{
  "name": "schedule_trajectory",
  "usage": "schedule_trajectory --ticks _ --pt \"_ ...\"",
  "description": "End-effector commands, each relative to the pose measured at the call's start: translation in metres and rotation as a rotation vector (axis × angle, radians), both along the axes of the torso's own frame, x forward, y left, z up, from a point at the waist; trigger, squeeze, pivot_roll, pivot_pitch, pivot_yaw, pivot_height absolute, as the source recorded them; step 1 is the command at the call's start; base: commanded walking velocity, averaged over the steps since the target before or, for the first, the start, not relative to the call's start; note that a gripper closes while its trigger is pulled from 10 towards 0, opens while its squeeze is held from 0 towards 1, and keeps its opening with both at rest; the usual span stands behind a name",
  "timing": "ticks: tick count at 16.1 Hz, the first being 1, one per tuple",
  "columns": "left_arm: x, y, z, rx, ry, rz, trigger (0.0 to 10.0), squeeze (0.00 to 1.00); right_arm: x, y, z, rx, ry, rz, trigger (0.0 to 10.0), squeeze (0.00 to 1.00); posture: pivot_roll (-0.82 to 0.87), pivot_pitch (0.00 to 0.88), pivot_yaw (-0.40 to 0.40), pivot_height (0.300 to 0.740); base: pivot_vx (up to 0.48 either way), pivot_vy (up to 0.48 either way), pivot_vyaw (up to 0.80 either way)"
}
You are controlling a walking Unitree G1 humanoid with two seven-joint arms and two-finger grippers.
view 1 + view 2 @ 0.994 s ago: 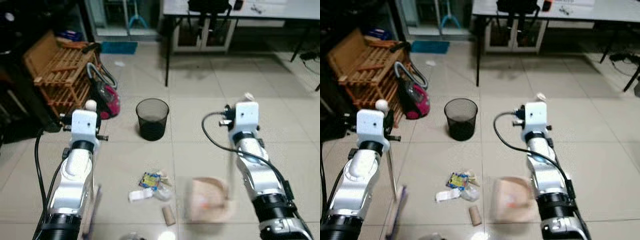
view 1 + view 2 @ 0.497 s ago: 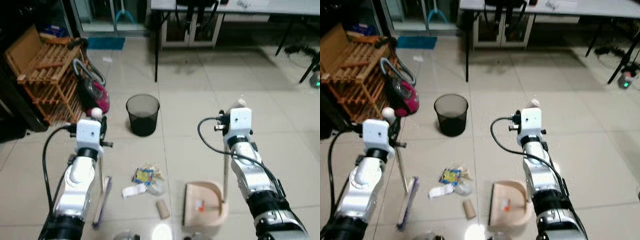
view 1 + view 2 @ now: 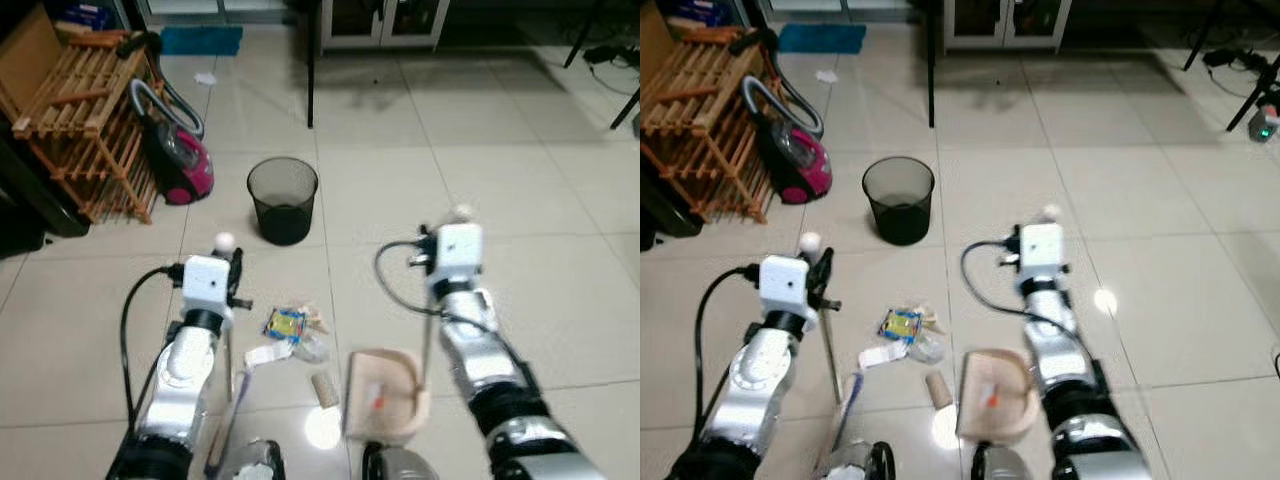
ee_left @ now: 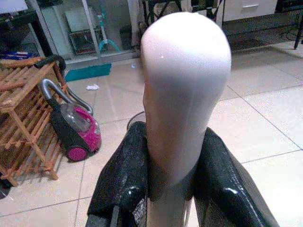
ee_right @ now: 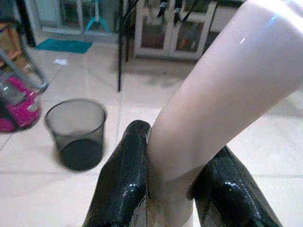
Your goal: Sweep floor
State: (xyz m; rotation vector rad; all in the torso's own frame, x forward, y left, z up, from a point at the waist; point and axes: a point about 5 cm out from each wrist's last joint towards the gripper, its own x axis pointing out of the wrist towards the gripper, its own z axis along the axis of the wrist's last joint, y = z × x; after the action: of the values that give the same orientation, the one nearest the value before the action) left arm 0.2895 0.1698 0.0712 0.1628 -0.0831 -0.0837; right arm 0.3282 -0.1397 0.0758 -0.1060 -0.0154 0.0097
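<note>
Your left gripper (image 4: 165, 189) was pinched on the broom (image 3: 830, 365) handle just below its rounded white tip, and the shaft ran down from there to the brush head on the tiles by the robot's left side. Your right gripper (image 5: 173, 189) was clamped on the dustpan (image 3: 385, 395) handle near its top; the pan sat flat on the floor below it, with a small orange label stuck on it. The litter (image 3: 290, 335) lay between the two tools: a yellow and blue wrapper, white scraps, and a cardboard tube (image 3: 324, 388) just left of the pan. The black bin (image 3: 282, 198) stood well beyond the litter, with a pink vacuum (image 3: 178, 160) and a wooden rack (image 3: 75, 115) to its left. The brush head was cut off at the picture's lower edge, and the scraps were too blurred to identify.
</note>
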Motion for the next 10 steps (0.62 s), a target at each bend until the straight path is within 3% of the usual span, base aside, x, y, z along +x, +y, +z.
schedule_trajectory --ticks 1,4,5,6,8,10 --pt "-0.001 -0.002 -0.004 -0.024 0.014 -0.001 10.0 0.00 0.000 0.002 -0.003 -0.009 0.012 0.001 10.0 0.00 -0.04 0.249 0.000 0.740 0.000 0.000 0.00" --pt "0.008 -0.021 0.003 -0.097 -0.018 -0.086 10.0 0.00 -0.006 0.020 -0.009 -0.016 0.031 0.051 10.0 0.00 -0.06 0.254 -0.005 0.740 0.000 0.000 0.00" --pt "0.011 -0.033 0.008 -0.126 -0.035 -0.163 10.0 0.00 -0.007 0.021 -0.011 -0.013 0.032 0.048 10.0 0.00 -0.06 0.250 -0.008 0.740 0.000 0.000 0.00" --pt "0.011 -0.033 0.008 -0.126 -0.035 -0.163 10.0 0.00 -0.007 0.021 -0.011 -0.013 0.032 0.048 10.0 0.00 -0.06 0.250 -0.008 0.740 0.000 0.000 0.00" --pt "0.015 -0.052 0.015 -0.192 -0.048 -0.268 10.0 0.00 -0.006 0.018 -0.013 0.010 0.046 0.019 10.0 0.00 -0.06 0.246 -0.008 0.740 0.000 0.000 0.00" --pt "0.017 -0.058 0.020 -0.219 -0.060 -0.309 10.0 0.00 -0.006 0.017 -0.013 0.008 0.048 0.017 10.0 0.00 -0.07 0.243 -0.008 0.740 0.000 0.000 0.00"
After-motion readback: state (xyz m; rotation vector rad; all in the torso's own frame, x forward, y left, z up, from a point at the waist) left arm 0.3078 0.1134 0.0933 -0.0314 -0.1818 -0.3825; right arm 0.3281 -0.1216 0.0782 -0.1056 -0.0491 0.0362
